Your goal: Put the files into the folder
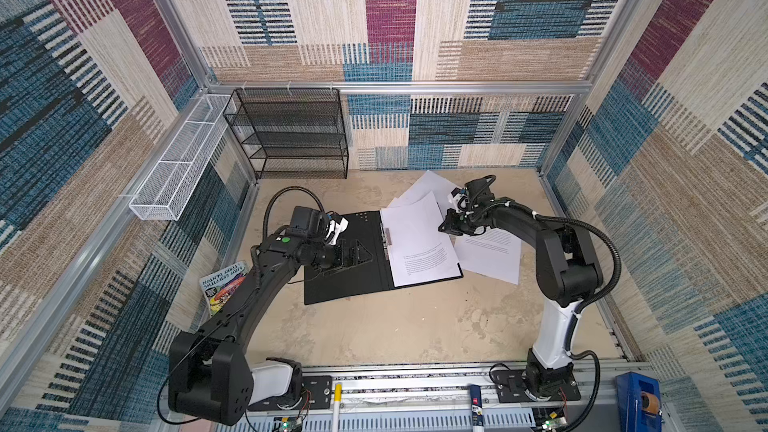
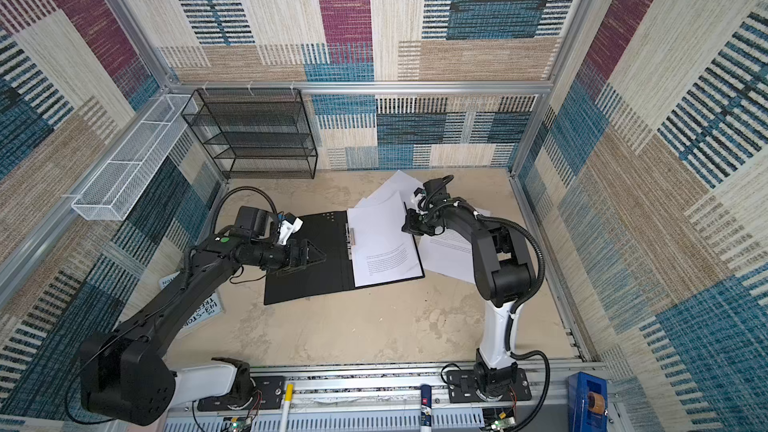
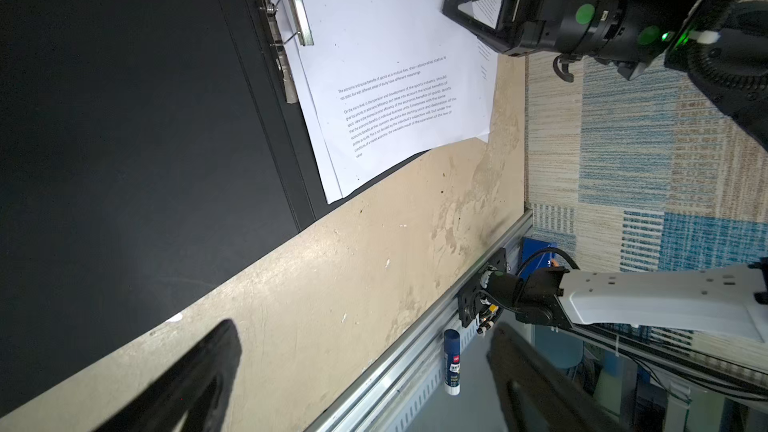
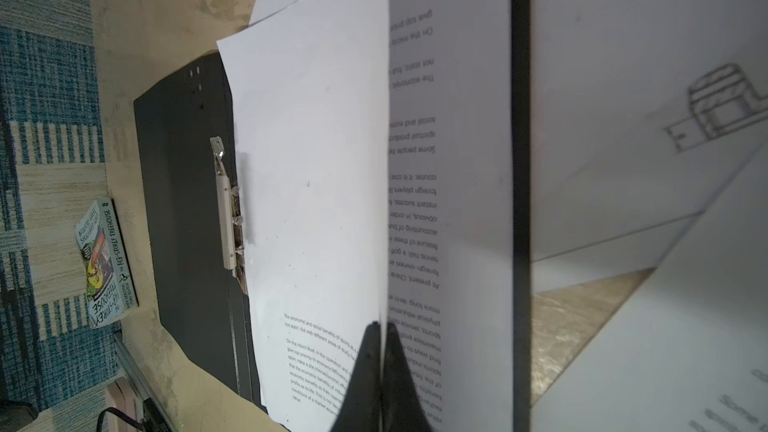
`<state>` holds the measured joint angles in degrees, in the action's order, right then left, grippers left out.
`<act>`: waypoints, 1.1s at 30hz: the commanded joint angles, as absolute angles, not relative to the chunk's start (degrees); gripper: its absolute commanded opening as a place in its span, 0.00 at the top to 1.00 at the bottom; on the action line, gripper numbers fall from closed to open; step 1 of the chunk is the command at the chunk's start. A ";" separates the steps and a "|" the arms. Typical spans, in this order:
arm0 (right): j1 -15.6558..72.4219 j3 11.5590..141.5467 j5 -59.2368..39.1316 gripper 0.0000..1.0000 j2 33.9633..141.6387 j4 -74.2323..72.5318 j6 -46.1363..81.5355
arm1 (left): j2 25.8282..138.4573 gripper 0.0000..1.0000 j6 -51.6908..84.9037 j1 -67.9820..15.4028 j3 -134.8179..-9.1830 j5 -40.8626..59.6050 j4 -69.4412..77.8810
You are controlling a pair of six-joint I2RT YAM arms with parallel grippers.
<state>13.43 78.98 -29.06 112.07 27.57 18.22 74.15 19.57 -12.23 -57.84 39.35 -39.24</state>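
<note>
your right gripper (image 4: pixel 380 326) pinches a sheet (image 1: pixel 415 234) over the open folder (image 1: pixel 340 288), left gripper (image 1: pixel 353 257) gapes empty, other files (image 1: pixel 492 261) lie outside.

You have one folder (image 1: pixel 353 284) and at least five loose sheets (image 1: pixel 415 238) — overlaps keep you from an exact count. Beyond those, you can tally one paperback book (image 1: pixel 216 288), one black mesh rack (image 1: pixel 291 135), one white mesh basket (image 1: pixel 174 176), one glue stick (image 1: pixel 476 405), one white marker (image 1: pixel 337 398) and one blue box (image 1: pixel 636 401) — plus two arms, the left arm (image 1: pixel 232 322) and the right arm (image 1: pixel 559 259).
</note>
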 commanded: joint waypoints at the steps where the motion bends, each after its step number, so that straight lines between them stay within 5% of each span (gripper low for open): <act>1: 13.62 78.32 -30.05 1.00 111.93 25.40 19.33 | 74.13 0.05 19.37 -11.87 -57.57 40.91 -38.50; 23: 14.32 76.56 -30.25 1.00 112.85 23.31 21.12 | 74.66 0.00 20.51 -9.90 -56.92 42.38 -37.66; 33: 14.32 76.01 -28.44 0.78 111.32 23.30 21.56 | 74.76 0.01 21.01 -8.89 -56.45 42.78 -37.53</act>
<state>14.24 76.09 -29.41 112.14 24.73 20.91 74.89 20.45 -9.10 -56.62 41.98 -38.33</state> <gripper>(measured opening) 0.195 0.997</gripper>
